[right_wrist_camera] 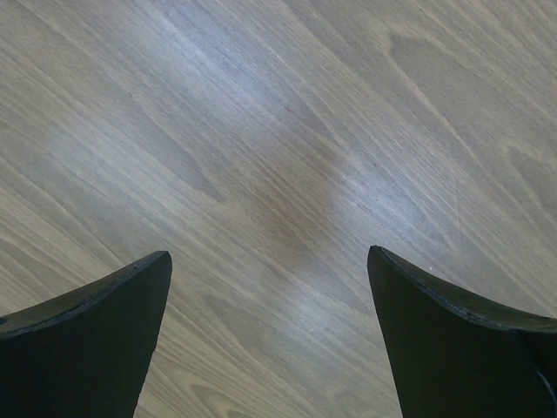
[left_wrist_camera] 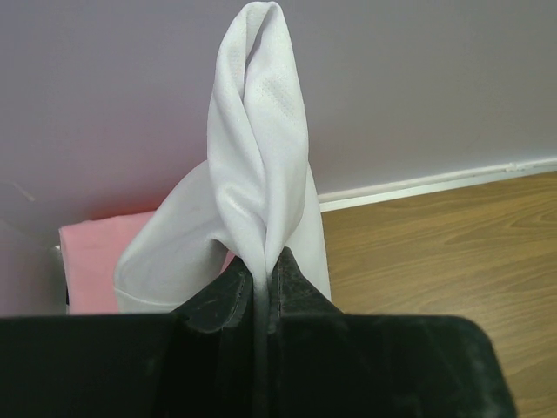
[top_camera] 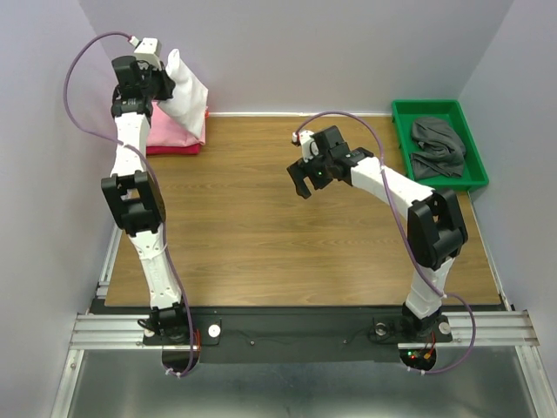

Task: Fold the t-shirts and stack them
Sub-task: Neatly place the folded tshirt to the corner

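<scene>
Left gripper [left_wrist_camera: 257,274] at 11 o'clock pinches the limp, light white t-shirt [left_wrist_camera: 261,157]; probably better held by corners, right gripper [right_wrist_camera: 269,254] agape

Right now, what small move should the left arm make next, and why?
Probably lower and open. The left gripper is shut on the white shirt, which hangs over the folded pink shirt, so setting it down there seems to fit.
</scene>
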Robot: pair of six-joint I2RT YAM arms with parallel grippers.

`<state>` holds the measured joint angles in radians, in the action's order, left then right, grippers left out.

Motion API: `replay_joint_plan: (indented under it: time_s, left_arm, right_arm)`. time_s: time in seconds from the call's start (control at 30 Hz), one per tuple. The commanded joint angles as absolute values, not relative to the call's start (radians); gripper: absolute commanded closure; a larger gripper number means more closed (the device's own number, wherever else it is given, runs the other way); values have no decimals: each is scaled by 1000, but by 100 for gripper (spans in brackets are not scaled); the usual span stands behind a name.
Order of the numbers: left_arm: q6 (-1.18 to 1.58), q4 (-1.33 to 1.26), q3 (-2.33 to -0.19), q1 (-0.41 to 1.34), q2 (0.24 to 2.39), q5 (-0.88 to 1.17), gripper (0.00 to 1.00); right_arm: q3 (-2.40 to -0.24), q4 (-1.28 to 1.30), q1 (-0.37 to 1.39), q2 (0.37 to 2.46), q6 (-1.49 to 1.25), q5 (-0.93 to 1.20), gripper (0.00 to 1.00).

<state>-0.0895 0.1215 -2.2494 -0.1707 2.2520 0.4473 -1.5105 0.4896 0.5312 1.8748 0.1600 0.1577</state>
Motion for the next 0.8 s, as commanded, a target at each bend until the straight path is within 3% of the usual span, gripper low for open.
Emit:
replay_joint_plan:
  time_s: [0.0, 0.33, 0.77]
  left_arm:
    - [-54, 66, -2338, -210, 2269, 526, 100]
    - [-31, 90, -2345, -252, 2365, 584, 100]
    - [-132, 95, -2413, -293, 2457, 509, 100]
  right_arm:
    - [-1560, 474, 526, 1881, 150, 170, 0]
    - [-1571, 476, 526, 1910, 141, 172, 0]
    - [-1568, 476, 528, 1919, 135, 178, 0]
